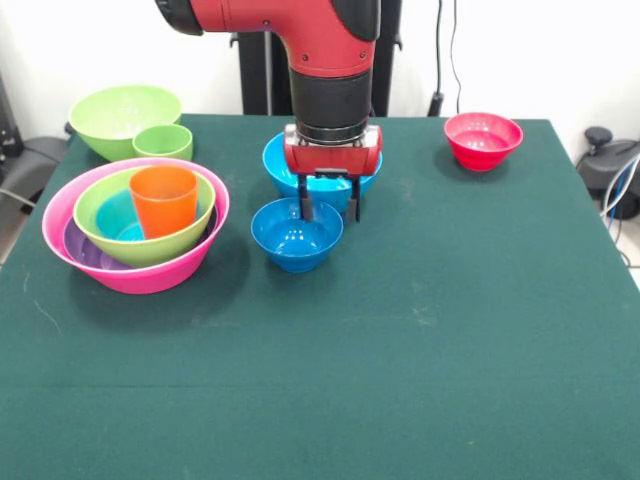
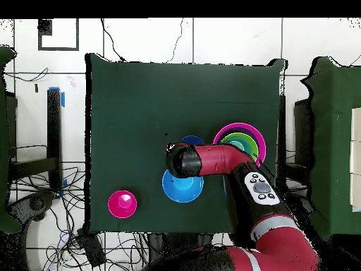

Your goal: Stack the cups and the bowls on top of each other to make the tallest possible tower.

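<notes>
Gripper (image 1: 329,212) vertical, fingers spread over the small blue bowl's (image 1: 296,235) right rim

wall (image 1: 560,50): white | floor (image 2: 141,39): white tiles | cables (image 1: 445,50): hanging | chair (image 2: 53,134): black, beside table

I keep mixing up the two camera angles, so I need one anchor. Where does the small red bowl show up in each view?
Front view: the small red bowl sits alone near the table's top right corner.
Overhead view: the same bowl lies at lower left, looking magenta, near the table's bottom edge.
Shared landmark: the tower, with its pink base bowl, is at the table's opposite side in both views.
</notes>
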{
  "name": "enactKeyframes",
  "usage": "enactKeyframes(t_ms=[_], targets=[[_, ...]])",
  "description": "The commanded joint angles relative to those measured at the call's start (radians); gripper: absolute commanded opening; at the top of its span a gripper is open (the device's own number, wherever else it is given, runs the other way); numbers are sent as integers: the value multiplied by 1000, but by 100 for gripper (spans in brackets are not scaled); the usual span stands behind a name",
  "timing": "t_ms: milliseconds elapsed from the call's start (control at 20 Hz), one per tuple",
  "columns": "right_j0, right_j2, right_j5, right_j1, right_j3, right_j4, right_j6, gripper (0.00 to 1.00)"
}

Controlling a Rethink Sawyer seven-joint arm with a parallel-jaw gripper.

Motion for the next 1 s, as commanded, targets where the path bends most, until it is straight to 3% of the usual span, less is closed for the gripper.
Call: enactKeyframes(t_ms=[50,100,800,1000], targets=[[37,-2,-28,19,-55,-64,15,100],[57,-23,-25,21,-67,-67,29,0],[119,-99,-55,110,-129,-53,62,0],[123,-106,-55,103,-122,-44,60,0]])
